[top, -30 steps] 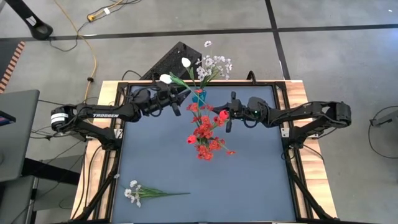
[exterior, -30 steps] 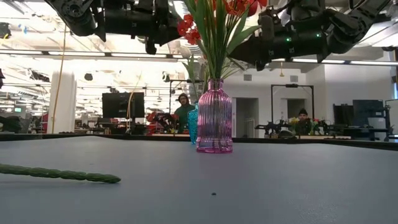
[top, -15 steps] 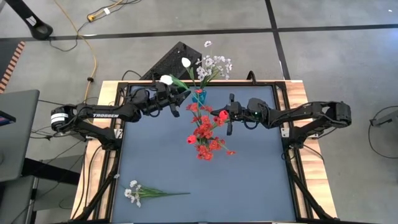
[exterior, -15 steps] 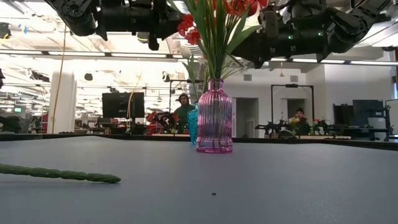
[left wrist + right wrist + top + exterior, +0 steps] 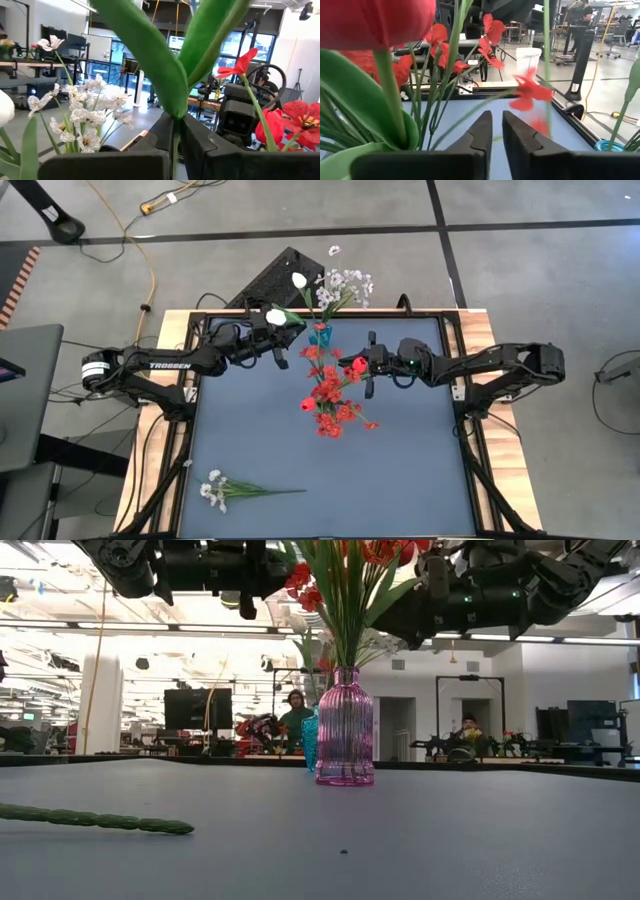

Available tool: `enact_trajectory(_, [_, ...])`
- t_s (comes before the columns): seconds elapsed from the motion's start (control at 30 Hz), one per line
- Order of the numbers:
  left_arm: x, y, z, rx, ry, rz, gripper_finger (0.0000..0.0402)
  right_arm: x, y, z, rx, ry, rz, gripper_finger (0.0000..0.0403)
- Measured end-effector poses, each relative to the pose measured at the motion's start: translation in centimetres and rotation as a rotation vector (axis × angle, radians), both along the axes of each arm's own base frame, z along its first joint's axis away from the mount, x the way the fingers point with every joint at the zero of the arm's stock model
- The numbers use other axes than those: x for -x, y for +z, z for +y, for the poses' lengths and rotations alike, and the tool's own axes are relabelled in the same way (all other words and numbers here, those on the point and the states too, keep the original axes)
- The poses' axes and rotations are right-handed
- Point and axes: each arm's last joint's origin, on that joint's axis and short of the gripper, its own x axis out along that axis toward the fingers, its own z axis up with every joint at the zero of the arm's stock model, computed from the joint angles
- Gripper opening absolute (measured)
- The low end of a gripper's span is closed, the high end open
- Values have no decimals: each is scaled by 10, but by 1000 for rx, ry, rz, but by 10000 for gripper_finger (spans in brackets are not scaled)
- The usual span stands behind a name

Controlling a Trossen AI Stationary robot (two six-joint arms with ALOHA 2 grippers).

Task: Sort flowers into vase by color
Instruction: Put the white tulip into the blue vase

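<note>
Now the left gripper [image 5: 283, 343], open a moment earlier, has closed on the stem of a white tulip [image 5: 275, 316] beside the teal vase [image 5: 319, 333], while the right gripper [image 5: 367, 368] has eased narrowly apart by the red tulip [image 5: 357, 366] over the pink vase [image 5: 345, 727], suggesting its release.

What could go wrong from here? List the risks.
1. The left hand is shut on the stem of the white tulip close to the blue vase; it could snag the white sprays or miss the neck.
2. The right hand sits among the red flowers; pulling away might drag stems and tip the pink vase.
</note>
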Motion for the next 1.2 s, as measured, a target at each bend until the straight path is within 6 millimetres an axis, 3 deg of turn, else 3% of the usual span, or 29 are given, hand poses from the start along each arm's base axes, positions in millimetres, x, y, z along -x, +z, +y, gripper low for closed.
enact_trajectory(0.33, [0, 0, 0, -46, 11, 27, 1, 3, -1, -4, -52, -28, 31, 168])
enact_trajectory(0.57, [18, 7, 9, -102, 84, 112, 0, 19, 0, -9, -92, -76, 162, 237])
enact_trajectory(0.93, [34, 2, 49, -168, 251, 179, 0, 31, 1, -5, -143, -80, 250, 244])
enact_trajectory(1.2, [37, 0, 61, -165, 178, 129, 0, 29, -2, -6, -161, -86, 263, 244])
